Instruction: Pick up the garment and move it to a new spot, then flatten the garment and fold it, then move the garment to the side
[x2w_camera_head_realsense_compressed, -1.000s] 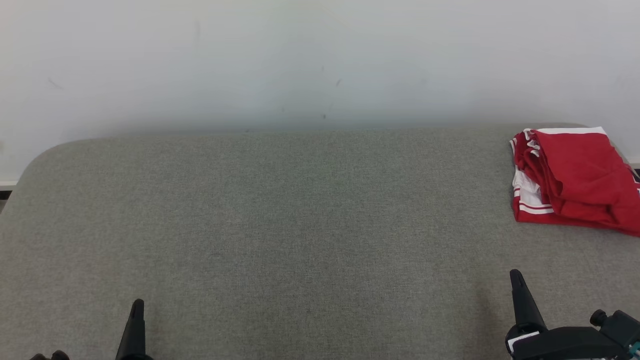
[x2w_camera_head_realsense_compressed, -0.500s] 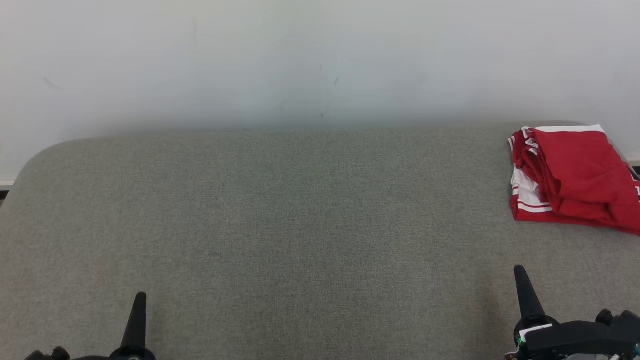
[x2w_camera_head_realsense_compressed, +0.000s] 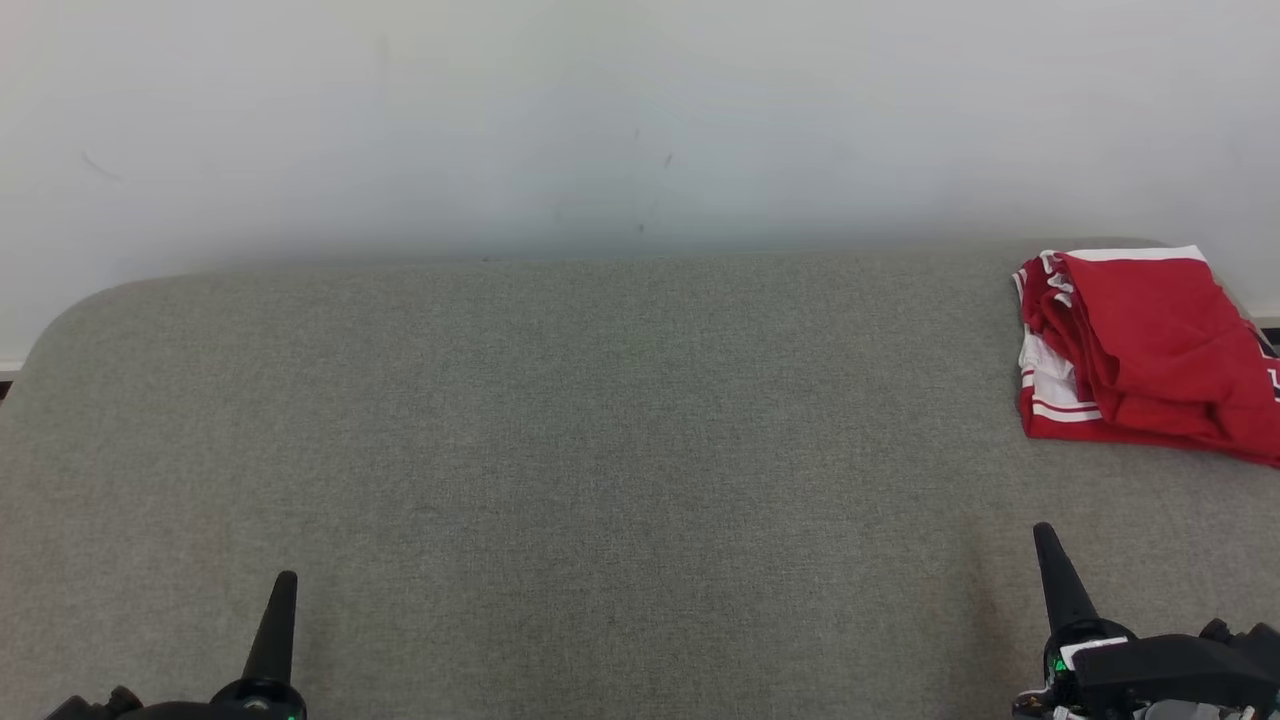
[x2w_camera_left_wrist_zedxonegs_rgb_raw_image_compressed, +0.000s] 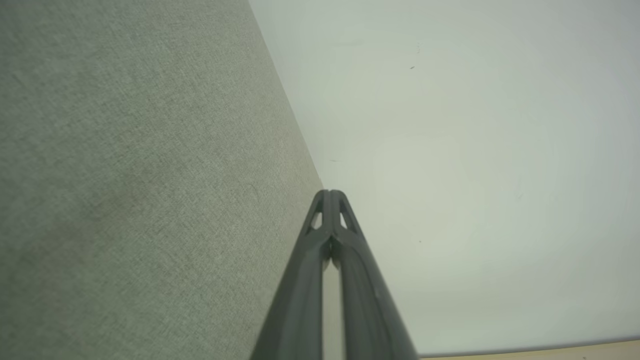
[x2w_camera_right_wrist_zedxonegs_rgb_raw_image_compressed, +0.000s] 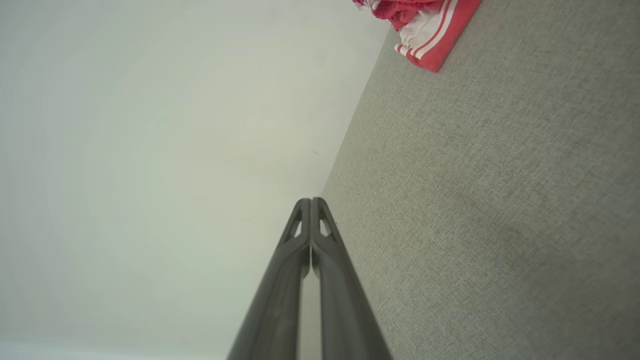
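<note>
At seven o'clock over the grey cushion (x2w_camera_head_realsense_compressed: 620, 420), my left gripper (x2w_camera_head_realsense_compressed: 285, 582) is pinched closed on nothing. At five o'clock my right gripper (x2w_camera_head_realsense_compressed: 1044, 534) is likewise closed and empty. Both tips reach slightly higher than a second ago. At two o'clock, the folded red garment (x2w_camera_head_realsense_compressed: 1140, 350) lies unmoved; only my camera shifted.

- Left end effector (x2w_camera_head_realsense_compressed: 286, 582): two matte dark fingers (x2w_camera_left_wrist_zedxonegs_rgb_raw_image_compressed: 300, 300) tapering to a point, each with a triangular cut-out (x2w_camera_left_wrist_zedxonegs_rgb_raw_image_compressed: 316, 220) near the tip.
- Right end effector (x2w_camera_head_realsense_compressed: 1043, 532): identical fingers; black housing (x2w_camera_head_realsense_compressed: 1170, 672) carries a white label (x2w_camera_head_realsense_compressed: 1085, 651) and a green indicator light (x2w_camera_head_realsense_compressed: 1058, 664).
</note>
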